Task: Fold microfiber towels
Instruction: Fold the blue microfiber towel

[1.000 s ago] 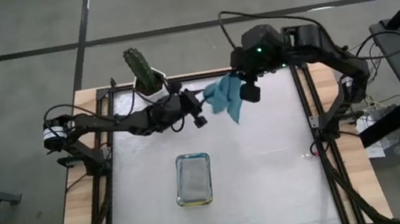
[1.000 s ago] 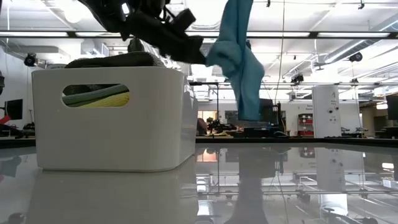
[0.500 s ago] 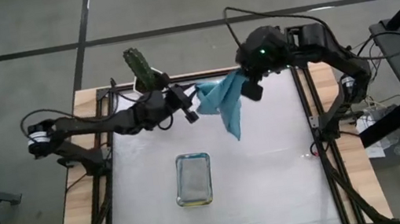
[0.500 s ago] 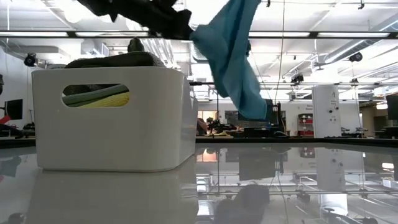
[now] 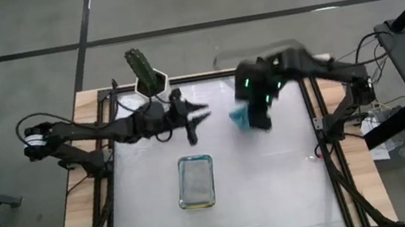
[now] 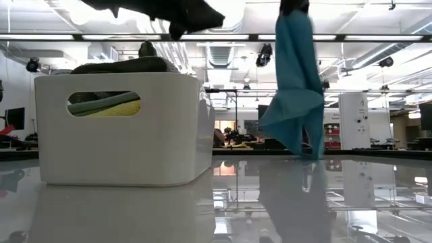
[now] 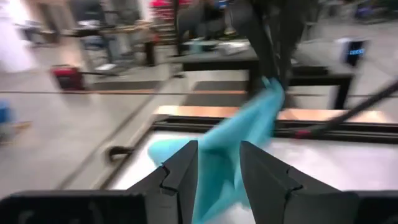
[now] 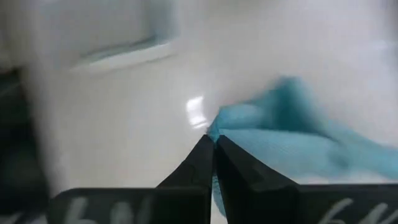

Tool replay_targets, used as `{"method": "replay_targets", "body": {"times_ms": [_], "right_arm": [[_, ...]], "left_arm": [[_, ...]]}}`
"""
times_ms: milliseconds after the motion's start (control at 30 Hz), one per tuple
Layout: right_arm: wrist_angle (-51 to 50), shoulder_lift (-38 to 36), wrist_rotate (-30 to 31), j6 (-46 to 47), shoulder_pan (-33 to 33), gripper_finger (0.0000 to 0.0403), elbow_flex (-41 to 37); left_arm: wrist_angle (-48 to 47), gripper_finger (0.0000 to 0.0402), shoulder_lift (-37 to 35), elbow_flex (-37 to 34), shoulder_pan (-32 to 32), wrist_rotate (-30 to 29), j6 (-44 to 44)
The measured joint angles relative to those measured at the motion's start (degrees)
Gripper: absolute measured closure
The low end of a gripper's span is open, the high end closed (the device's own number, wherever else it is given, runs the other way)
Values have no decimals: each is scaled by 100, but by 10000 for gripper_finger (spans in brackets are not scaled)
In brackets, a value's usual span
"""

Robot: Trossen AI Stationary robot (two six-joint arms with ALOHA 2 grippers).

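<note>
The right gripper [image 5: 251, 114], its fingers pinched shut on one edge of a teal microfiber towel [image 6: 294, 88], holds the cloth hanging in the air over the far right part of the table [image 5: 278, 191], evidently so that it can drop open under its own weight before being laid out flat for folding. The left gripper [image 5: 197, 118] hangs over the far middle of the table, near the cloth but apart from it, its fingers [image 7: 180, 171] parted a little with nothing between them; it appears placed to take a second edge or corner. Seen level from the table top, the towel falls in a long, narrow drape, gathered at the top where it is gripped and flaring into loose, uneven points at the bottom, which hang just above the glossy surface. It is limp, creased lengthwise and not yet folded. A white bin [image 6: 121, 128] near the middle of the table holds more cloths, a green and a yellow one [image 6: 104, 104] showing through its handle slot and a dark one heaped on top.
</note>
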Motion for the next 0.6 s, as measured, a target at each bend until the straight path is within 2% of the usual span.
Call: {"method": "replay_targets", "body": {"times_ms": [67, 133, 200, 300, 367, 433, 600], "right_arm": [[257, -27, -606, 109, 329, 394, -379], [473, -106, -615, 405, 715, 394, -664], [739, -250, -270, 525, 1130, 394, -889], [1070, -518, 380, 902, 1610, 394, -1046], [1202, -707, 1005, 1233, 1830, 394, -1052], [1409, -919, 1645, 1461, 1935, 394, -1052], [1677, -1307, 1734, 1428, 1960, 394, -1049]], "left_arm": [[16, 297, 0, -2, -388, 17, -66], [51, 297, 0, -2, -886, -32, -9], [61, 297, 4, 0, -1367, -197, 126], [60, 297, 9, 0, -1901, -914, 305], [81, 297, 9, 4, -2090, -1338, 434], [233, 297, 9, 13, -2160, -1453, 512], [479, 295, 24, 13, -2074, -1307, 762]]}}
